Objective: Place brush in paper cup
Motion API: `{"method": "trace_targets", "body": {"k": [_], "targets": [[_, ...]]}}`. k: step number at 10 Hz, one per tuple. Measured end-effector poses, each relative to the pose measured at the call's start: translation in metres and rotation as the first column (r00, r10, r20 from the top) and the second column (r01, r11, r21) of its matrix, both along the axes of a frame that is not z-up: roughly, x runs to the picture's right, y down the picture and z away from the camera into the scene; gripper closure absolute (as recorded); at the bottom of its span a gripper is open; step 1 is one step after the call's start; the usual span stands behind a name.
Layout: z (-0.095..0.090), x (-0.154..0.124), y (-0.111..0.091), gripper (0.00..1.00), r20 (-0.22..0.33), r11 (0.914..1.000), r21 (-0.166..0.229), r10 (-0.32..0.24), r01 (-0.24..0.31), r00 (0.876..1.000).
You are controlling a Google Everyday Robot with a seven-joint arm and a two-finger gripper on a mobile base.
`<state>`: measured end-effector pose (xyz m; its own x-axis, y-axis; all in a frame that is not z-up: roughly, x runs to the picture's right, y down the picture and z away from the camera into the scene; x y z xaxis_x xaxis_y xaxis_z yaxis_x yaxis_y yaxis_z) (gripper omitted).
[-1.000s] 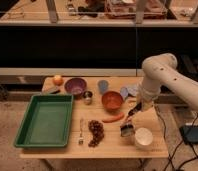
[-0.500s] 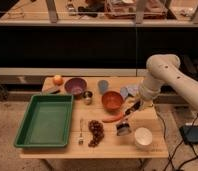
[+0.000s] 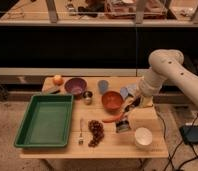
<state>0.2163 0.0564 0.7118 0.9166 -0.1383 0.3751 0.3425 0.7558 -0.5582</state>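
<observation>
Hanging well above the counter beside the cup, the gripper has its jaws clamped on the brush, which next needs lifting over the rim.

A green tray lies left on the bench; purple bowl, orange bowl (beside a carrot) behind.

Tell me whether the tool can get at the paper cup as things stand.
Probably yes. The tool, shut, hangs just left of and above the paper cup, whose open top has nothing over it; the carrot lies off to the left.
</observation>
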Motion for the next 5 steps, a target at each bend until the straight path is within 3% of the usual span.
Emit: {"method": "trace_targets", "body": {"k": [5], "targets": [[-0.02,0.017,-0.01,1.0,0.007,0.9997,0.025,0.006,-0.006,1.0]]}}
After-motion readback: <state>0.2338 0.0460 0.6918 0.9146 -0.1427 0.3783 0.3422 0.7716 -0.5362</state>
